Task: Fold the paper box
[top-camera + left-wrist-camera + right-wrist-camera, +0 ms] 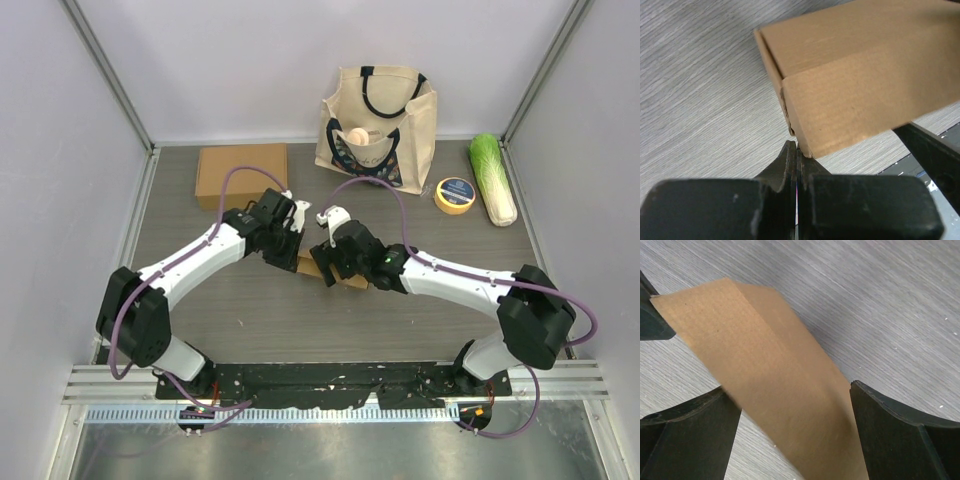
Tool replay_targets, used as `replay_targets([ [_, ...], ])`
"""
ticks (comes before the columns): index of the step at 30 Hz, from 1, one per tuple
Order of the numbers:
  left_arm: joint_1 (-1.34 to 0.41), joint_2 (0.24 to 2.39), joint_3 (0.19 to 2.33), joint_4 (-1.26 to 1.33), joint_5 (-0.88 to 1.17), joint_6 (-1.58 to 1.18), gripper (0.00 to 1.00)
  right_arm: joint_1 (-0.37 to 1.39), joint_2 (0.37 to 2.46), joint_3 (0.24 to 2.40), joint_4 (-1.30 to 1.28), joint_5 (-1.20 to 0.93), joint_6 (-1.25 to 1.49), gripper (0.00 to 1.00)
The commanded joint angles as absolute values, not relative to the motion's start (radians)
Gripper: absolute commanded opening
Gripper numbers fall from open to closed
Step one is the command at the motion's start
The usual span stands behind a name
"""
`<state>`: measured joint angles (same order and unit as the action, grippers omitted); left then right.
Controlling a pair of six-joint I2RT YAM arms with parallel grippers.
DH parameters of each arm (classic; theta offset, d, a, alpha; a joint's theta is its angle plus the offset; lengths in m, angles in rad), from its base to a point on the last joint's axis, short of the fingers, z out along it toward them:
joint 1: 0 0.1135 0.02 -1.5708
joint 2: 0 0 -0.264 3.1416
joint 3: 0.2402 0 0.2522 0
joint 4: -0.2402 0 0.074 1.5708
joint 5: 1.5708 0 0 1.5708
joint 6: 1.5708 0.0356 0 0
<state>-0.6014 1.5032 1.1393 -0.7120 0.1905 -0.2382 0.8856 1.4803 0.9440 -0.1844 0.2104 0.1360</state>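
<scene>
The paper box is a small brown cardboard box at the table's centre, mostly covered by both grippers in the top view. My left gripper is shut with nothing between its fingers, and its tips touch the box's lower near corner. My right gripper stands wide open, straddling a slanted brown panel of the box. The panel reaches from one finger to the other finger. From above, the left gripper and right gripper meet at the box from opposite sides.
A second flat cardboard box lies at the back left. A canvas tote bag stands at the back centre, with a yellow tape roll and a napa cabbage to its right. Walls enclose the table on three sides.
</scene>
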Motion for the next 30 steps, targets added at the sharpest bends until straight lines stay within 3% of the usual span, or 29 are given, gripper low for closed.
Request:
replay_targets([
  [1,-0.6,1.513,1.158,-0.677,0.178,-0.265,0.0,0.879,1.49,0.965,-0.274,0.186,0.185,0.9],
  [6,-0.6,1.494,1.161,-0.664,0.18,-0.288,0.0,0.877,1.431,1.011,-0.354,0.173,0.238,0.91],
  [12,-0.598,1.417,1.114,-0.629,0.114,-0.305,0.31,0.818,1.459,1.011,-0.322,0.135,0.198,0.91],
  [21,-0.591,1.373,1.02,-0.493,0.107,-0.406,0.4,0.68,1.459,0.999,-0.293,0.012,0.201,0.9],
  [27,-0.575,1.4,1.015,-0.368,0.207,-0.48,0.61,0.64,1.428,1.003,-0.316,-0.069,0.213,0.91],
  [30,-0.561,1.455,1.035,-0.302,0.293,-0.523,0.62,0.609,1.41,1.034,-0.368,-0.029,0.254,0.91],
])
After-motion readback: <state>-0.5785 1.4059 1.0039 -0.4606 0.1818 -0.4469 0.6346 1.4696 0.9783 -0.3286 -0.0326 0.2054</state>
